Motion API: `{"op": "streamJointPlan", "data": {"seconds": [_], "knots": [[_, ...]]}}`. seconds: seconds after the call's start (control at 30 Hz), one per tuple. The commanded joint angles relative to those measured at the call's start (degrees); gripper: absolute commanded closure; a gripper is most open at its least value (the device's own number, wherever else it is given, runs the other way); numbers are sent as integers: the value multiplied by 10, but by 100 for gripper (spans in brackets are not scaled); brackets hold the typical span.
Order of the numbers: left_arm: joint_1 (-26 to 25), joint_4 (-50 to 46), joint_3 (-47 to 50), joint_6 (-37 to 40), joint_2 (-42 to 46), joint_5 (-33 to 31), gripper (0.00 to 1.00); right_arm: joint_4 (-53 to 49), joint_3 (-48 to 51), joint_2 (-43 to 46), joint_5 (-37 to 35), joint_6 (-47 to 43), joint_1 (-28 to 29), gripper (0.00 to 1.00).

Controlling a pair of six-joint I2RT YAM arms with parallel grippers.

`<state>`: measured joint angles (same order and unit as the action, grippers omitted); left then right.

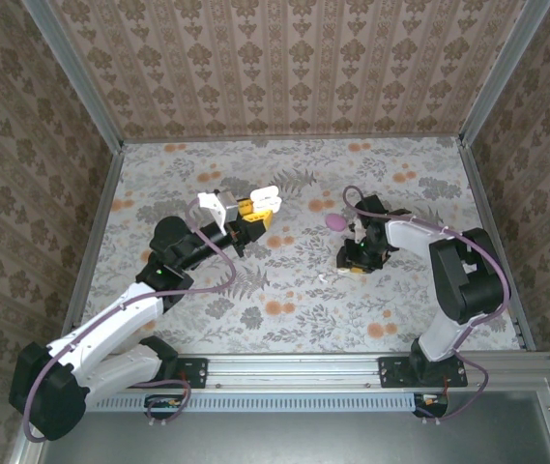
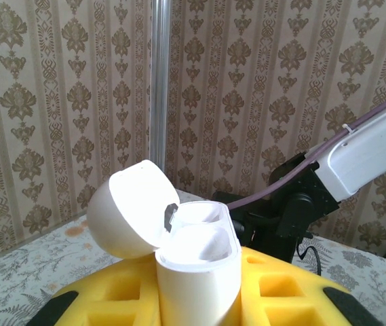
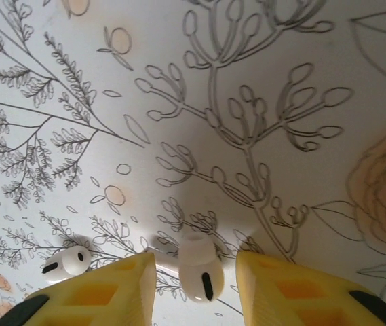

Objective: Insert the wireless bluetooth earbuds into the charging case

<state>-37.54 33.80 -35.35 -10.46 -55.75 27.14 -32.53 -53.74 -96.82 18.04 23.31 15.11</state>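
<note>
left claw [image 1: 253, 217] clamped on the white charging case [image 2: 199, 272], held up off the counter [image 3: 281, 88], lid [image 2: 128, 210] flipped open. right claw [image 1: 357, 257] points down at the counter, jaws apart, gripping nothing. one earbud [image 3: 199, 266] sits on the counter between its fingers, gap on each side. second earbud [image 3: 67, 263] lies on the counter just outside one finger.

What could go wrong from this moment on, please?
The earbud lies loose between the open fingers of the right end effector; closing off-centre might flick it away. The second earbud lies close beside it and could get knocked. The open charging case, held by the left end effector, has narrow wells, so an insertion may miss.
</note>
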Motion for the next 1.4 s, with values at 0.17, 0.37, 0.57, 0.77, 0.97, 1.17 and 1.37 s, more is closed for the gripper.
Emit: {"op": "streamJointPlan", "data": {"seconds": [0.17,0.37,0.57,0.77,0.97,1.17,1.37], "knots": [[-3,10,0,10,8,-2,76,-40,-21,-1,-39,28,4,62],[-3,8,1,10,12,-3,76,-52,-40,-18,-71,10,29,68],[-3,7,-2,9,11,-3,76,-121,-85,-61,-112,-51,50,70],[-3,7,-1,7,13,-5,76,-155,-98,-52,-137,-143,84,74],[-3,7,-1,9,12,-7,76,-198,-121,-62,-171,-253,98,73],[-3,4,-2,11,15,-7,75,-177,-112,-51,-188,-381,117,72],[-3,-5,1,17,24,-12,76,-171,-129,-42,-192,-348,115,63]]}}
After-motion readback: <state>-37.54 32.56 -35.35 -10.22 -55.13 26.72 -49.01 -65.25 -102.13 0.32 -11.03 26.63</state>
